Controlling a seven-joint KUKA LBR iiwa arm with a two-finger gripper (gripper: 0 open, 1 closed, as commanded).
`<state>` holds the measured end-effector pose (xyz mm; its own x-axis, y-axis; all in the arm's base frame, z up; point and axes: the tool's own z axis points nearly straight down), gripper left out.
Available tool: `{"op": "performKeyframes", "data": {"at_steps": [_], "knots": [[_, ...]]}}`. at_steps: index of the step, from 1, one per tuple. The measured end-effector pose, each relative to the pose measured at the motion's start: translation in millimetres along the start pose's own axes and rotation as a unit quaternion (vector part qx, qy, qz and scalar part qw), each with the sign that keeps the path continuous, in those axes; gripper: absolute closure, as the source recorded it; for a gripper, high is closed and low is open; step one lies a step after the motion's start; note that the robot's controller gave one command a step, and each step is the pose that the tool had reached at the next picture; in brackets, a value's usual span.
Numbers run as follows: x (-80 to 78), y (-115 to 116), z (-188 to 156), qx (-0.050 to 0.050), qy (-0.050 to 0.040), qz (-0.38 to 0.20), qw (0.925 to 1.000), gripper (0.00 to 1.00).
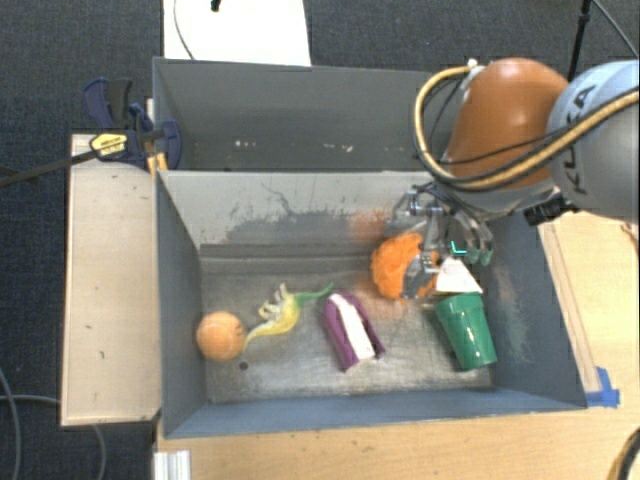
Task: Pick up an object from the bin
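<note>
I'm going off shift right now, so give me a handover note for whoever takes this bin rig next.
Gripper: down in the right part of the bin, against the crumpled orange thing, just above the lying green cup; grasp cannot be judged.
Other things: purple and white block mid-floor; yellow-green toy and orange ball to the left.
Done: nothing looks lifted yet.
Left: grip one thing and lift it out.
</note>
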<state>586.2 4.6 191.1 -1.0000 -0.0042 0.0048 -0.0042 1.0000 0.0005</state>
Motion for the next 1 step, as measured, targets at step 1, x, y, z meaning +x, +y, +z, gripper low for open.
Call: {"op": "performKeyframes", "data": {"at_steps": [1], "knots": [[-1.5, 0.0, -4.9, 0.000, -0.0042, 0.000, 1.0000, 0.00]]}}
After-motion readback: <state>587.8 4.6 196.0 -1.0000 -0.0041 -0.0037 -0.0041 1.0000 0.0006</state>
